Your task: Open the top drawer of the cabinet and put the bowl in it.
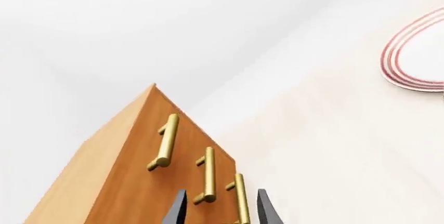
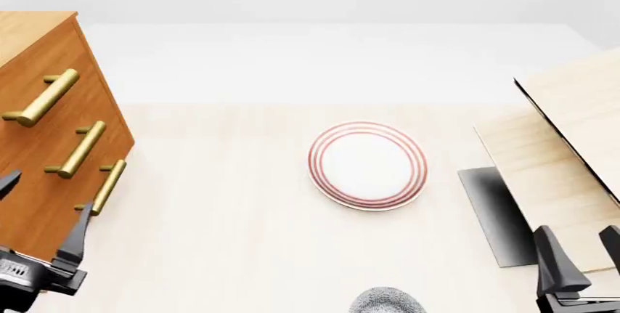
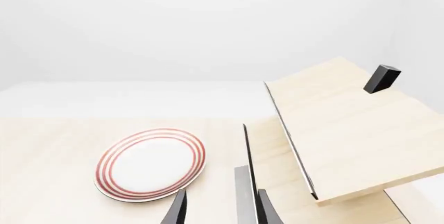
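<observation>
A pale wooden table (image 2: 242, 240) runs out toward a plain white backdrop, with the orange-brown cabinet (image 2: 39, 182) standing at its left edge, all three drawers closed, the top drawer (image 2: 58, 73) among them with its brass bar handle (image 2: 41, 98). A white plate with red rings (image 2: 368, 165) lies mid-table, pale wood boards (image 2: 562, 153) sit at the right, and the speckled bowl (image 2: 388, 301) just peeks in at the near edge. The left gripper (image 2: 39, 218) hangs with its fingers spread close to the lowest handle (image 2: 104, 187), holding nothing, while the right gripper (image 2: 579, 255) hovers empty, fingers parted, beside the boards.
</observation>
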Tool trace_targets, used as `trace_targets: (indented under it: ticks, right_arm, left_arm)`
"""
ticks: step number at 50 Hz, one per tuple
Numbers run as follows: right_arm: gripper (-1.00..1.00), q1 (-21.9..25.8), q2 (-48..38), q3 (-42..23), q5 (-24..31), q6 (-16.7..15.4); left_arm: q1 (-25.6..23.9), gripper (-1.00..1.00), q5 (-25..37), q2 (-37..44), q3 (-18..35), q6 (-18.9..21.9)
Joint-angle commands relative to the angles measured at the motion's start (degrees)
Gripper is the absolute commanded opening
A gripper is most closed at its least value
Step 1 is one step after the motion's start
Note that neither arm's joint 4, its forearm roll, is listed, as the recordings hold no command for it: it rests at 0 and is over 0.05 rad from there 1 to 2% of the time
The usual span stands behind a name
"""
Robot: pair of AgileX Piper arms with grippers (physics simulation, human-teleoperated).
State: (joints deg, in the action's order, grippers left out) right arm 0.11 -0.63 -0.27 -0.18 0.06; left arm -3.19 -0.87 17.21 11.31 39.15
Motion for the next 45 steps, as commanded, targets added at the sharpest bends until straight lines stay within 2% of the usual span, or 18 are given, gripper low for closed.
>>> trace_targets:
  ticks: [1, 4, 5, 9, 10, 12, 14, 16, 19, 22, 29, 39, 45]
  right_arm:
    - [1.00, -0.02, 0.15, 0.03, 0.05, -0.02]
    - [1.00, -0.03, 0.13, 0.04, 0.05, -0.01]
    - [1.00, -0.03, 0.13, 0.04, 0.05, -0.01]
    - [1.00, -0.04, 0.10, 0.04, 0.05, 0.00]
    - [1.00, -0.03, 0.08, 0.04, 0.05, 0.00]
    - [1.00, -0.04, 0.10, 0.04, 0.05, 0.00]
    - [1.00, -0.03, 0.10, 0.04, 0.05, 0.01]
    - [1.00, -0.03, 0.10, 0.04, 0.05, -0.01]
    - [1.00, -0.05, 0.10, 0.04, 0.05, -0.01]
    - [1.00, -0.03, 0.09, 0.04, 0.05, -0.03]
    - [1.00, -0.03, 0.14, 0.04, 0.05, -0.03]
    - [1.00, -0.03, 0.09, 0.04, 0.05, 0.00]
    - [1.00, -0.06, 0.08, 0.04, 0.05, 0.00]
  left_arm:
    - [-0.08, 1.00, -2.70, 3.89, -0.69, 12.58]
    - [-0.29, 1.00, -4.46, 5.70, -0.95, 14.67]
    - [-0.12, 1.00, -6.14, 6.80, -1.76, 17.21]
    - [-0.35, 1.00, -7.19, 8.36, -1.25, 18.48]
    - [0.06, 1.00, -8.52, 9.43, -1.62, 20.42]
    - [0.18, 1.00, -9.14, 9.75, -1.84, 21.17]
    - [0.95, 1.00, -11.45, 11.09, -3.09, 24.53]
    - [0.32, 1.00, -10.09, 11.22, -1.21, 23.05]
    - [1.93, 1.00, -12.73, 10.88, -3.44, 27.52]
    - [1.82, 1.00, -12.95, 11.40, -2.53, 27.86]
    - [4.22, 1.00, -17.68, 12.50, -5.40, 33.38]
    - [4.45, 1.00, -17.97, 13.41, -3.39, 36.37]
    - [4.15, 1.00, -20.20, 15.86, -2.60, 39.25]
